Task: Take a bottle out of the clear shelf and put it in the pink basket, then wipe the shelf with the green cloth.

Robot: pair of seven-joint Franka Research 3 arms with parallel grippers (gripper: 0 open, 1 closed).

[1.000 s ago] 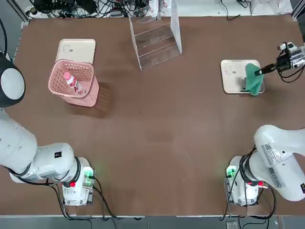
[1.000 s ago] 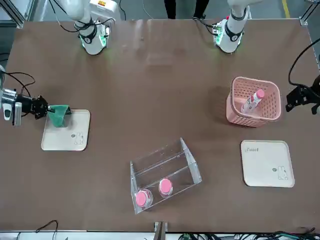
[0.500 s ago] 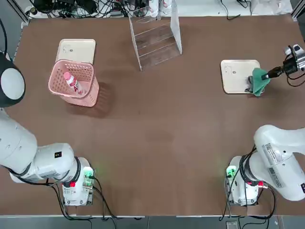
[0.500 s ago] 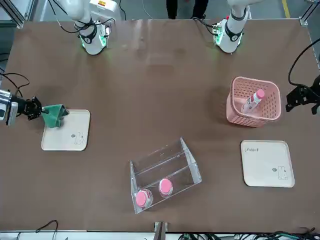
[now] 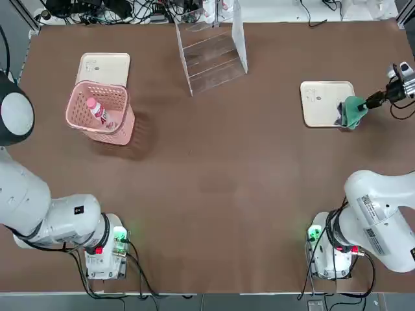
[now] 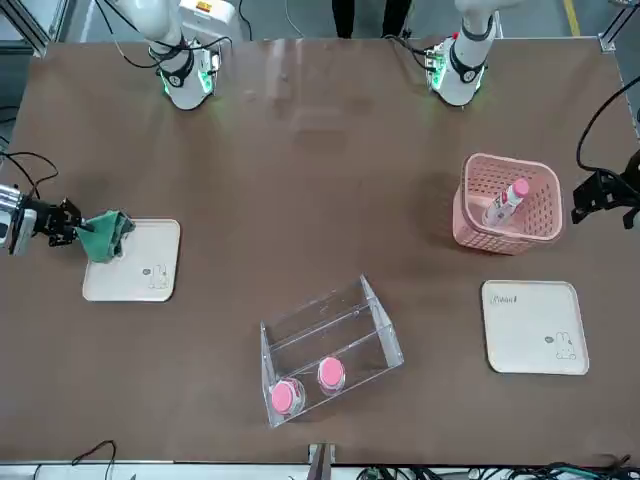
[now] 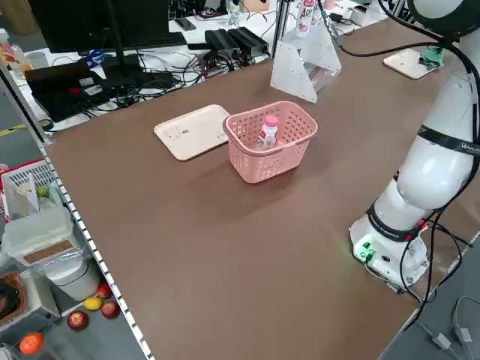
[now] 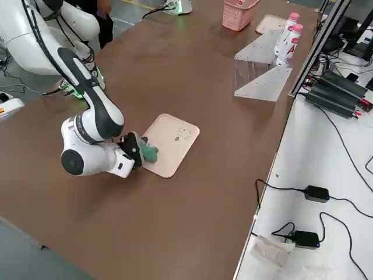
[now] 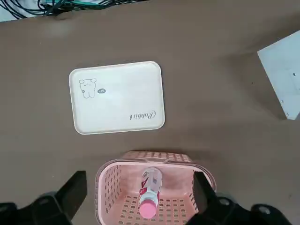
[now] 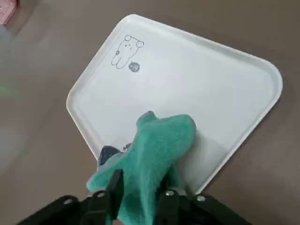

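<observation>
Setting: robotics laboratory.
We identify it by the brown table (image 5: pixel 214 168) ringed with cables (image 5: pixel 110 11), power adapters (image 8: pixel 317 192), a monitor (image 7: pixel 97 22) and an aluminium frame post (image 8: pixel 326 35).

Brown table (image 5: pixel 214 168); cables (image 5: pixel 117 11) behind; grey floor.

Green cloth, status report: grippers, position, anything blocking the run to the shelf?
Right gripper opening on green cloth, over cream tray's edge. Left gripper open above pink basket, bottle inside. Path to clear shelf unobstructed.
</observation>
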